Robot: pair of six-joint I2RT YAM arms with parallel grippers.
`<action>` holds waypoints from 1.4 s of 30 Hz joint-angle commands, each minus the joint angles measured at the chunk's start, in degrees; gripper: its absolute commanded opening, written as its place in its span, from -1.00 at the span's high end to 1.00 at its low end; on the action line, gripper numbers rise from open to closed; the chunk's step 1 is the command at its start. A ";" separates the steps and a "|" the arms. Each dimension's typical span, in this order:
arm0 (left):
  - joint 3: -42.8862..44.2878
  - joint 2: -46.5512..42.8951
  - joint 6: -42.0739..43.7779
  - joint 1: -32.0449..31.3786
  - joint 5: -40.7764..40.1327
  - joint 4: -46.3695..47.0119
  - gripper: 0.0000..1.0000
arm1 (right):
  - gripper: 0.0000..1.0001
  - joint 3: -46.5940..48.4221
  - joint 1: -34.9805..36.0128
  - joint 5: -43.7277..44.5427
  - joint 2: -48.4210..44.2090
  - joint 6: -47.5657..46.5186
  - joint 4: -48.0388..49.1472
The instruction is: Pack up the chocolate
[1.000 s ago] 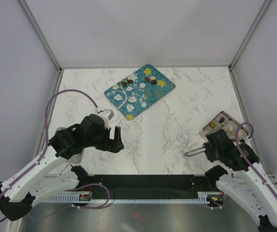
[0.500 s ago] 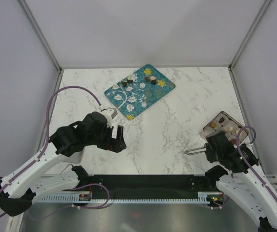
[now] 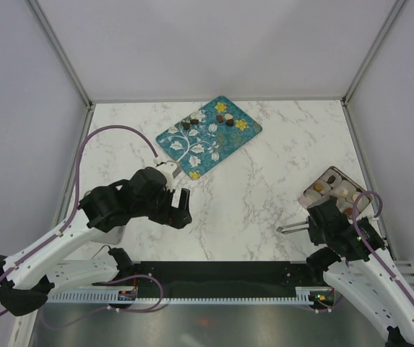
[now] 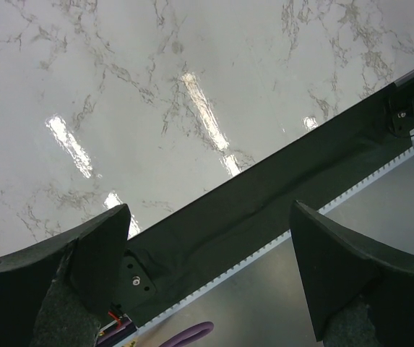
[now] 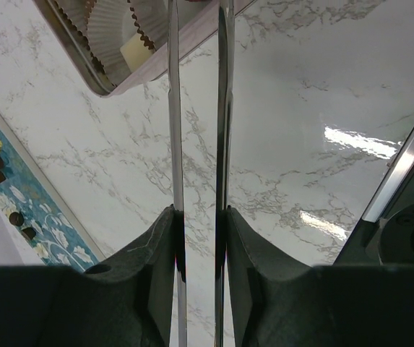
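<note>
Several small chocolate pieces (image 3: 228, 121) lie on the far part of the teal flowered tray (image 3: 208, 137); some show in the right wrist view (image 5: 16, 217). A pinkish box (image 3: 334, 186) with paper cups at the right holds a few pieces (image 3: 318, 186), one cream (image 5: 134, 50). My right gripper (image 3: 313, 224) is shut on metal tongs (image 3: 292, 228), whose tips point left over the marble, empty; in the right wrist view (image 5: 199, 213) the tong arms (image 5: 174, 108) stand slightly apart. My left gripper (image 3: 180, 210) is open and empty near the front edge (image 4: 208, 210).
The black base rail (image 4: 264, 195) and a metal ledge run along the near edge under my left gripper. Grey walls close in the marble table (image 3: 264, 166) on three sides. A purple cable (image 3: 113, 134) loops off the left arm.
My left gripper has moved a little right. My right gripper with the tongs has barely moved.
</note>
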 commanded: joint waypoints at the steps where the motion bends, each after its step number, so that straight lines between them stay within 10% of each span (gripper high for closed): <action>1: 3.04 0.46 1.80 -1.27 -2.44 -0.34 -0.98 | 0.28 -0.31 -0.10 2.34 0.32 15.55 -6.40; 42: 5.94 1.78 3.12 -3.47 -5.60 -1.31 -0.98 | 0.07 0.74 -0.19 6.03 3.12 20.66 -6.31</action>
